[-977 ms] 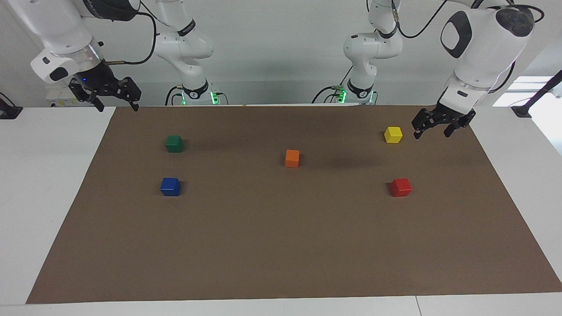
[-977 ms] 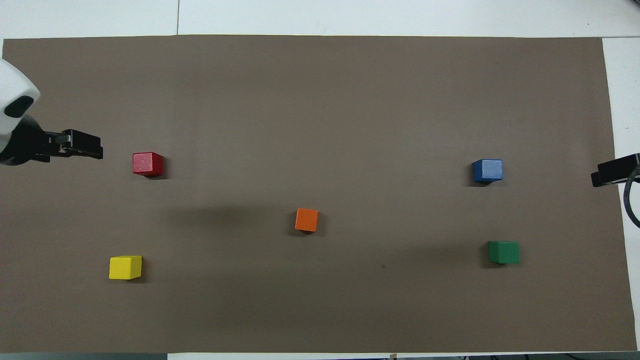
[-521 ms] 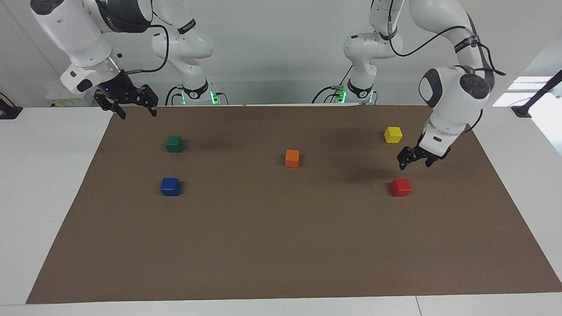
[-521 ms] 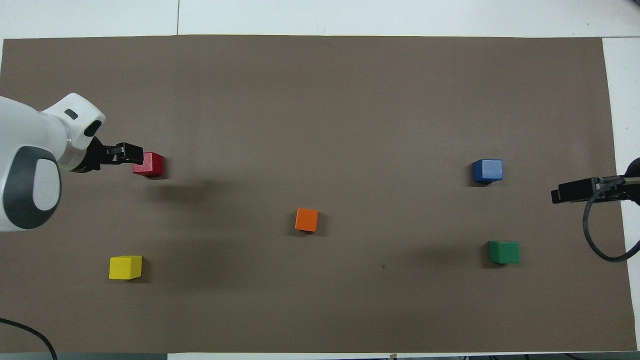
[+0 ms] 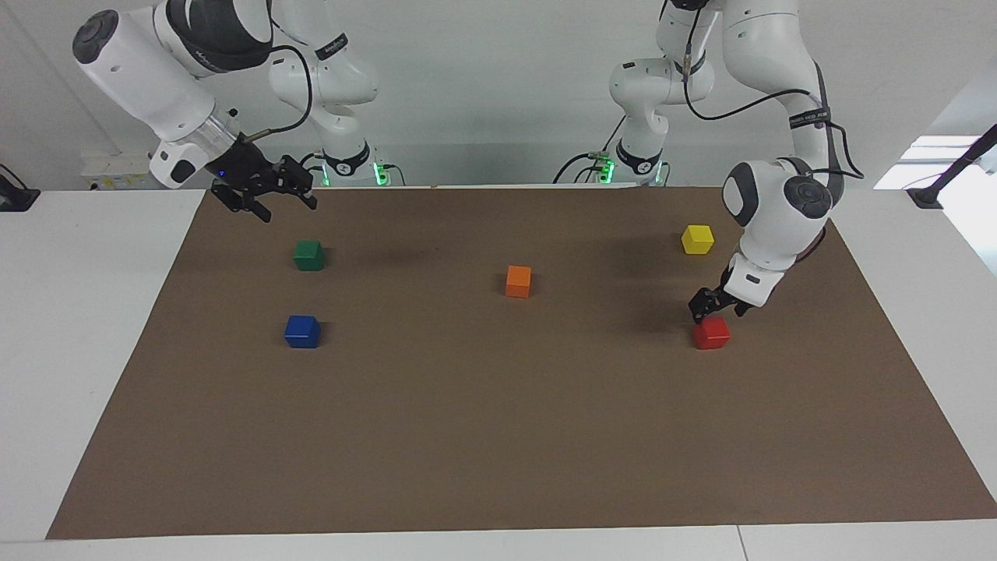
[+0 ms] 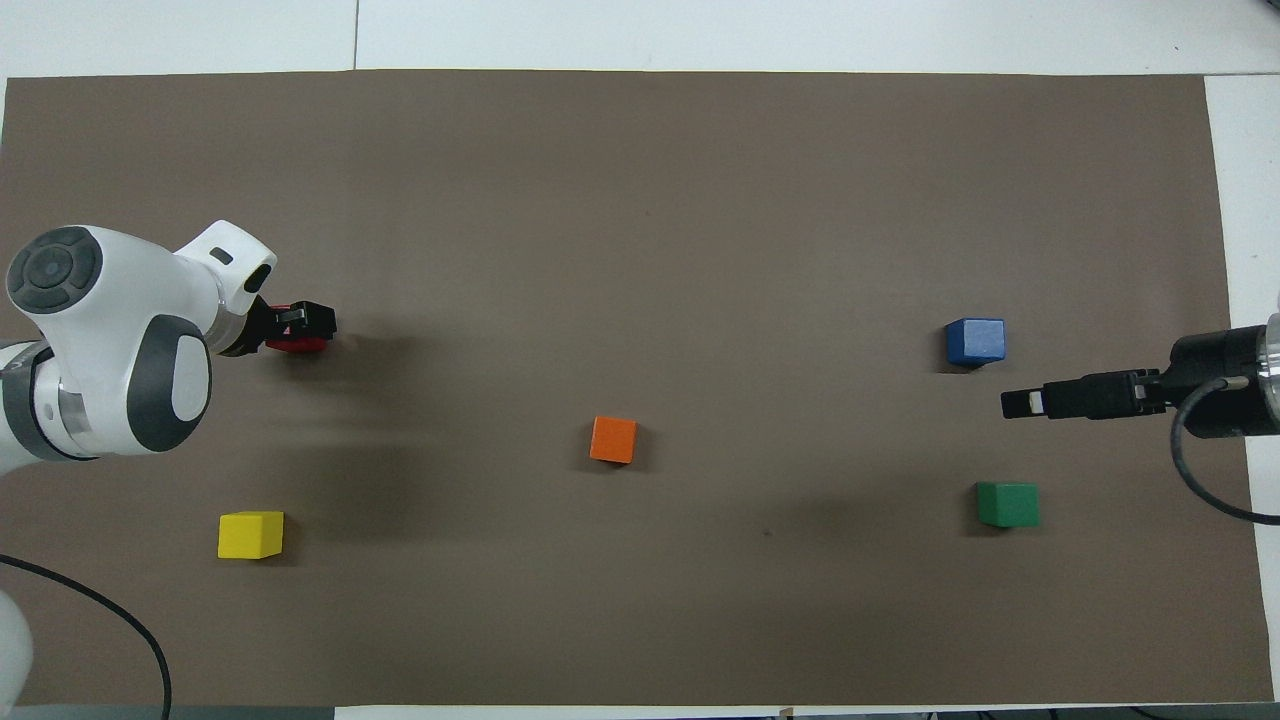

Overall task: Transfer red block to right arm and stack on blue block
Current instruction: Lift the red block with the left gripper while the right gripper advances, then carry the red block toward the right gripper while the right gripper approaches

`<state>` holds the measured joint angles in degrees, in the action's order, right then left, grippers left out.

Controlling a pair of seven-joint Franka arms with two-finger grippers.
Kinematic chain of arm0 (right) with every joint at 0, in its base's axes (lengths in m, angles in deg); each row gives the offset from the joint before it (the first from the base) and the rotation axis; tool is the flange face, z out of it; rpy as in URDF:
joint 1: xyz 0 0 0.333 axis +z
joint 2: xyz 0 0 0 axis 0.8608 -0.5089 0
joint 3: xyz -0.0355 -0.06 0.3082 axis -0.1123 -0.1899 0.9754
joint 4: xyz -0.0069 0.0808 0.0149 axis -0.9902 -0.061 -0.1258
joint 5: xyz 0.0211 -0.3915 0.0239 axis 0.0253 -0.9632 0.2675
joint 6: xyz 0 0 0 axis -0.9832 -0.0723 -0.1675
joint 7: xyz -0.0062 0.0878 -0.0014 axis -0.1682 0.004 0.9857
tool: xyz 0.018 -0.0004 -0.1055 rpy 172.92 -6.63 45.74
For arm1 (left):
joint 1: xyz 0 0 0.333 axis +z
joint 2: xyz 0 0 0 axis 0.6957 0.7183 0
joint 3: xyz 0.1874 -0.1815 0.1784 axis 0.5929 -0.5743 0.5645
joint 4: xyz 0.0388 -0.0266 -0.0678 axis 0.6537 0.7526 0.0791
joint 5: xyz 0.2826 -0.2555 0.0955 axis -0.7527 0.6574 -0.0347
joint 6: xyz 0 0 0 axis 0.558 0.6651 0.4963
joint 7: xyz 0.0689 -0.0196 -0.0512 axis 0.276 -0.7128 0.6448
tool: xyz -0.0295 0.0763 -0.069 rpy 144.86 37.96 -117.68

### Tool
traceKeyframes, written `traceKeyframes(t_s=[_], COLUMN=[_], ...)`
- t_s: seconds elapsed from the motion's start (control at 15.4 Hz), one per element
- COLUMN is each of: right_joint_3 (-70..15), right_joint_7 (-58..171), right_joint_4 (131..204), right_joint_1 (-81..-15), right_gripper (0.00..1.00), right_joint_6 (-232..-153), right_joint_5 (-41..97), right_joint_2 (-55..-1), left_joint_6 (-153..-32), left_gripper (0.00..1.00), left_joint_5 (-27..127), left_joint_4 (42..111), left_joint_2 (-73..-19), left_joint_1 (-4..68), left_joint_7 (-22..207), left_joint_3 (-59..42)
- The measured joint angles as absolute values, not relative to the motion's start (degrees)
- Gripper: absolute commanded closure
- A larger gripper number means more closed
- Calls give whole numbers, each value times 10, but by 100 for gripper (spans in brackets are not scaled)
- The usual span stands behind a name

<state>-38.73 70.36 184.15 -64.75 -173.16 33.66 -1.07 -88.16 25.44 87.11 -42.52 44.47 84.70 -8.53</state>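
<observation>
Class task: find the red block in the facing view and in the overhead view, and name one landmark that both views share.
Facing view: the red block lies on the brown mat toward the left arm's end, just under the left gripper.
Overhead view: the red block is mostly covered by the left gripper.
Shared landmark: the orange block mid-mat.

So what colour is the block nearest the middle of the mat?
Orange; the orange block shows best in the overhead view.

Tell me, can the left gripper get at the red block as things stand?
Probably yes: the left gripper hangs open just above the red block, nothing between them, and the yellow block sits well apart, nearer the robots.
</observation>
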Motion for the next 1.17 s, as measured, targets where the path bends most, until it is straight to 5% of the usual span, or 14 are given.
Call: traceKeyframes(t_s=[0.13,0.2,0.26,0.33,0.85,1.17], right_joint_3=[-388,-388,-389,-389,-387,-383], right_joint_7=[765,799,827,842,961,1029], right_joint_4=[1873,1889,1901,1908,1922,1931], right_joint_1=[-669,-678,-685,-688,-687,-678], right_gripper=[0,0,0,0,0,0], right_joint_6=[-1715,-1703,-1692,-1677,-1517,-1374], right_joint_5=[428,469,504,537,732,845], right_joint_2=[-13,-17,-22,-28,-106,-207], left_joint_6=[-887,-889,-890,-890,-720,-593], left_gripper=[3,13,50,99,100,100], left_joint_5=[254,254,254,254,337,426], left_joint_4=[870,869,869,869,720,642], left_joint_2=[-421,-419,-418,-416,-405,-464], left_joint_1=[445,445,445,445,442,409], left_joint_7=[847,847,847,847,960,1215], left_joint_3=[-85,-85,-85,-85,-90,-120])
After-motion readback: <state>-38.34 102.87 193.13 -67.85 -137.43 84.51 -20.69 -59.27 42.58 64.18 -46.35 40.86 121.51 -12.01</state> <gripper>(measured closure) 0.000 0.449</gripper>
